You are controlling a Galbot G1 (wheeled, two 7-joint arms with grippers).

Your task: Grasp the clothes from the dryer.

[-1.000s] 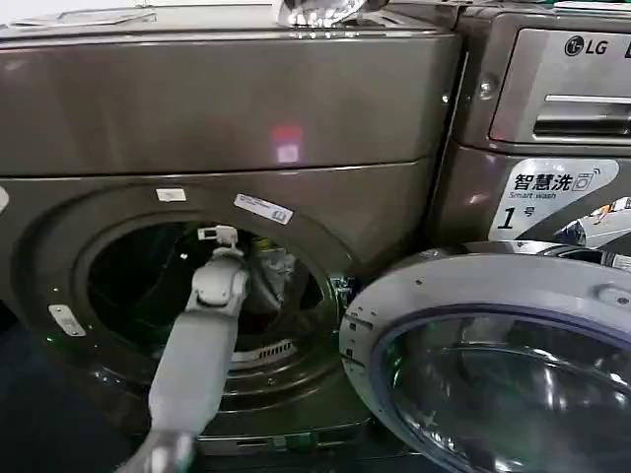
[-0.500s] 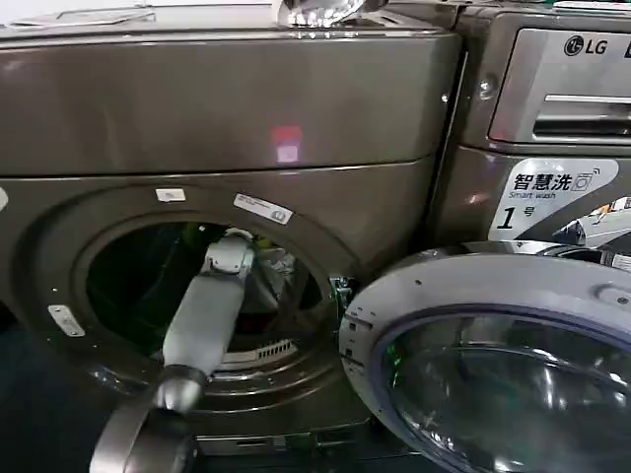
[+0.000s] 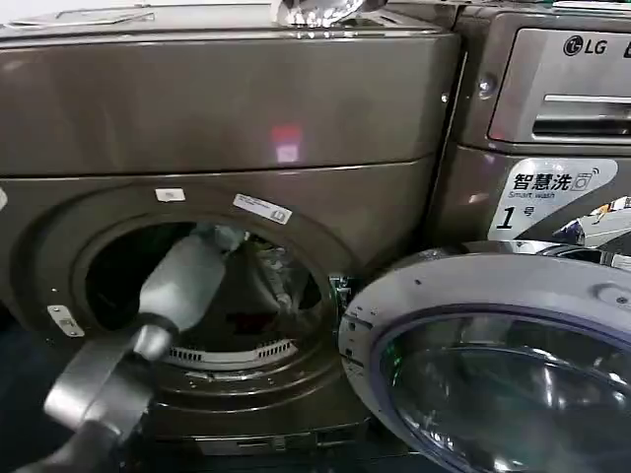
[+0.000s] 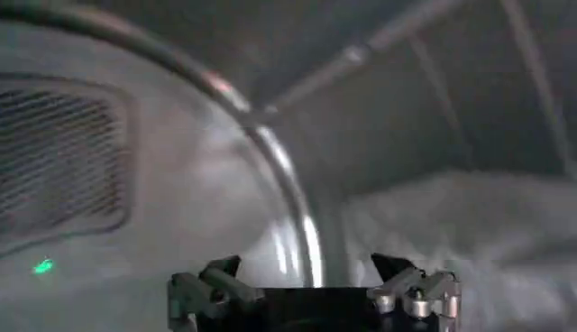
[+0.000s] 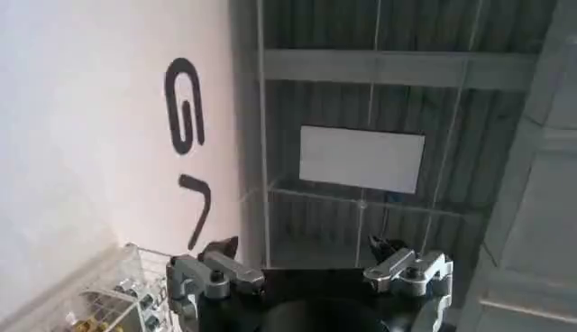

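1. Clothes [image 4: 460,225], a pale heap, lie on the drum floor inside the dryer [image 3: 227,118].
2. Left gripper [image 4: 311,271] sits inside the drum near them, fingers spread, empty.
3. Right gripper [image 5: 306,257] is parked away, fingers spread.

machines: 2 — dryer [image 3: 227,108], LG machine [image 3: 532,99] | open doors: 1 [image 3: 493,365] | pale clothes heaps: 1 [image 4: 451,225]
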